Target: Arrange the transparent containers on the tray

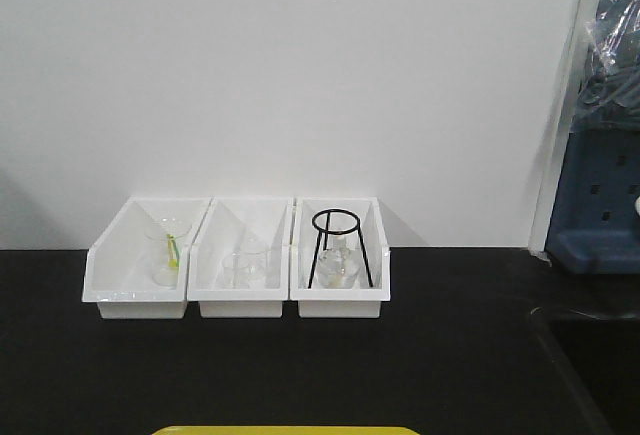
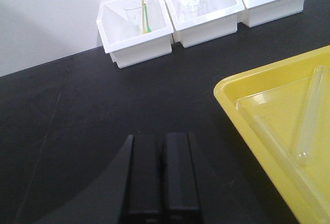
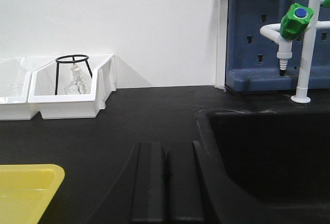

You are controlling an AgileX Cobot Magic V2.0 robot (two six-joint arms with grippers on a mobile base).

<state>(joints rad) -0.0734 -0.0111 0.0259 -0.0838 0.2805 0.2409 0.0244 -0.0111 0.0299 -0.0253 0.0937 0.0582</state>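
On my left wrist camera the left gripper (image 2: pixel 161 175) has its fingers pressed together with nothing between them, hanging above the black surface (image 2: pixel 103 105). The right gripper (image 3: pixel 164 175) looks the same from its own camera: fingers together, empty, above the surface just left of the black sink (image 3: pixel 268 157).

I count three white bins (image 1: pixel 240 255) in a row against the wall. The left bin holds one clear beaker (image 1: pixel 168 250) with a yellow-green stick (image 1: pixel 174 252) in it. The middle bin holds what look like two beakers (image 1: pixel 243 265), though the glass is faint. The right bin holds one black ring stand (image 1: pixel 338 245) with a flask (image 3: pixel 76 82) under it; I cannot tell whether more glass sits there.

One yellow tray (image 2: pixel 242 87) lies on the near surface, well apart from the bins. Two clear glass tubes (image 2: pixel 309 116) lie inside it.

One green-capped tap (image 3: pixel 295 20) stands behind the sink.
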